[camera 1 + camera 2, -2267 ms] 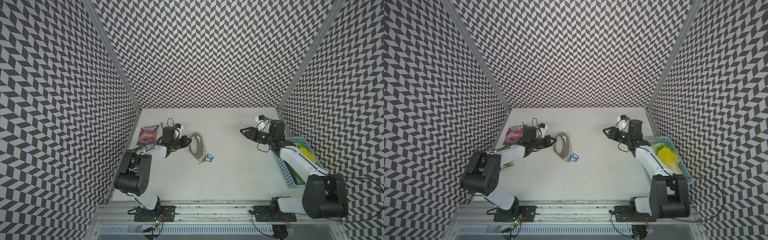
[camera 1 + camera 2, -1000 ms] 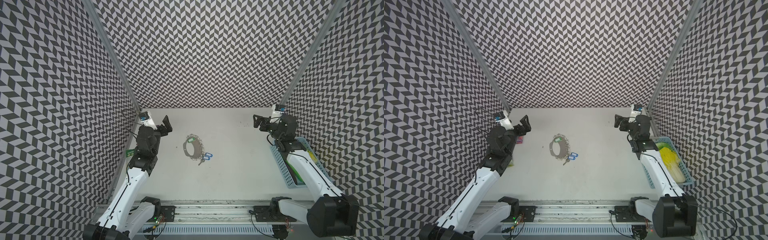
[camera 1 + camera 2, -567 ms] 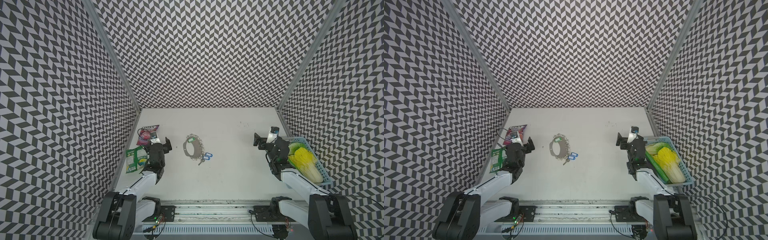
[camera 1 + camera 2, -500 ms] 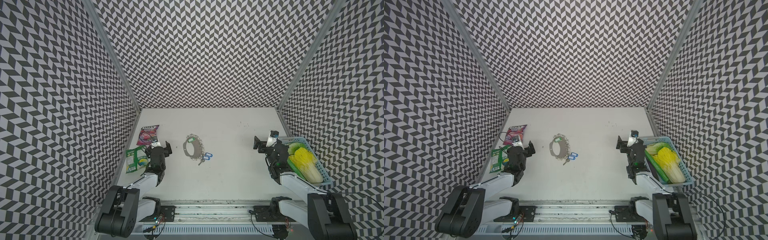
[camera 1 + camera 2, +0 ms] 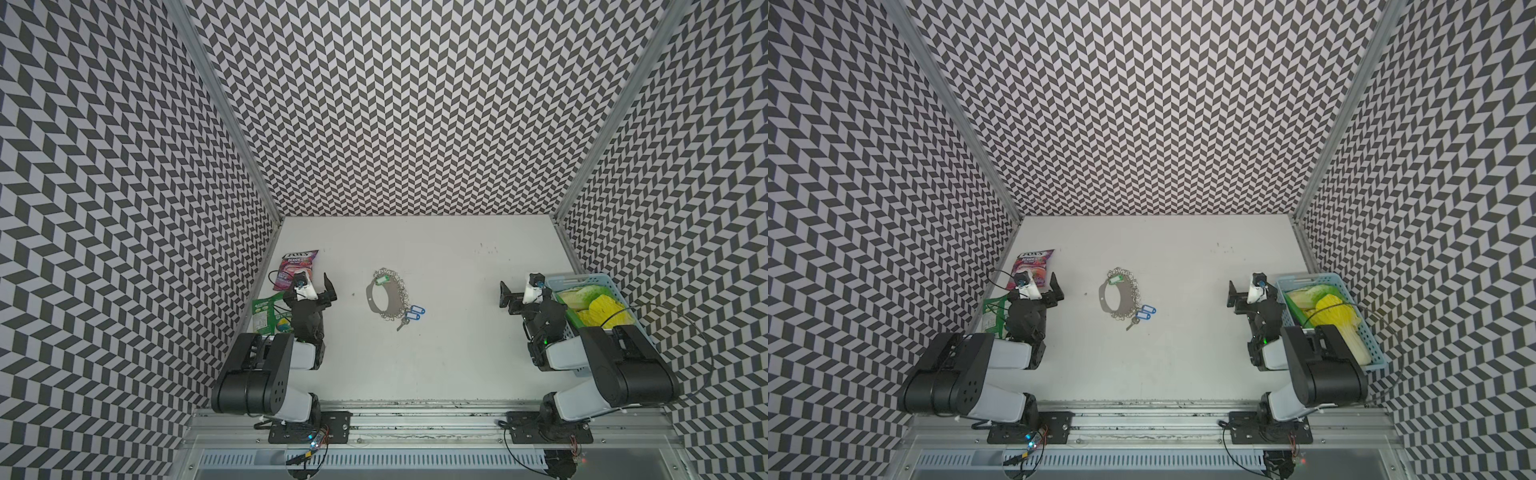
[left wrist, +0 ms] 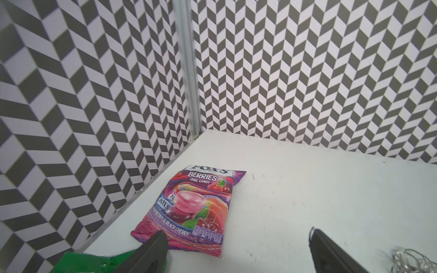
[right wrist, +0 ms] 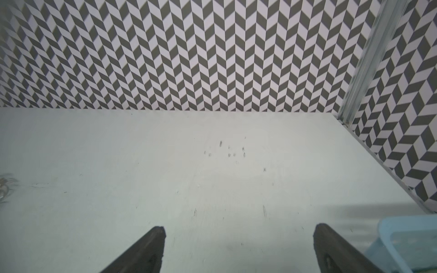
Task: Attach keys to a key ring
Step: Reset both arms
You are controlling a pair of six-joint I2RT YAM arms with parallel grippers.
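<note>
Keys point(image 5: 381, 279), a small silver one on a green tag, rest on the far end of the key ring point(image 5: 371, 300). The ring lies flat mid-table, closer to the left edge than the right. Whether they are threaded onto a wire loop or only lying on top is too small to tell. The tag's long axis runs approx. parallel to the far edge, while the ring plate's length runs front edge to far edge, w/ wire loops fringing the side toward the right edge. Two blue-tagged keys point(image 5: 413, 312) sit at the plate's near end, touching the loops. Left gripper point(image 5: 318, 291) hangs by the left edge, jaws spread wide & empty, just beside a candy bag point(image 5: 296, 266) and a green packet point(image 5: 266, 309). The ring lies to its right, near but apart, and a few wire loops point(image 6: 411, 260) show at the rim of the left wrist view. Right gripper point(image 5: 519, 296), also spread wide & holding nothing, sits beside a blue basket point(image 5: 582, 277) at the right edge, well apart from the ring. The left arm is the nearer of the two, so any reach for the tag looks like its job: almost straight across toward the table's middle, closing across the tag's short side.
</note>
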